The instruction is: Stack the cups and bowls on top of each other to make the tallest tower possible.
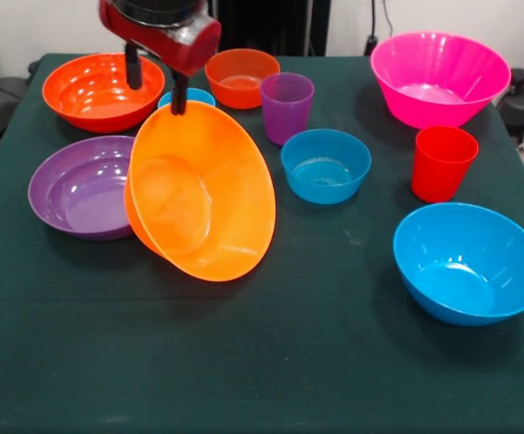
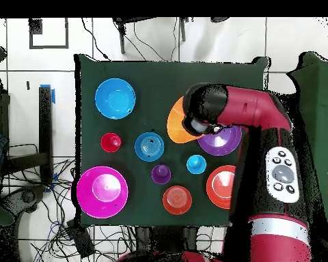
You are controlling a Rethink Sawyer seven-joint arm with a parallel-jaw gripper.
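Count: seven bowls, three cups. Bowls: large orange bowl [image 1: 203, 194], large pink bowl [image 1: 438, 77], large blue bowl [image 1: 470, 262], medium red-orange bowl [image 1: 99, 90], medium purple bowl [image 1: 81, 185], small orange bowl [image 1: 241, 77], small blue bowl [image 1: 325, 165]. Cups: purple cup [image 1: 287, 107], red cup [image 1: 442, 163], light blue cup [image 1: 190, 96], mostly hidden behind the orange bowl's rim

My gripper [image 1: 156, 86] is open at the large orange bowl's upper rim; the bowl rests tipped on edge, opening facing the front camera, touching the purple bowl at its 3 o'clock. No stack, all the other pieces stand apart

Surface: dark green cloth table [image 1: 262, 362], white wall behind, cables around in the overhead view

All glossy smooth plastic, round; purple cup translucent, cups tapered
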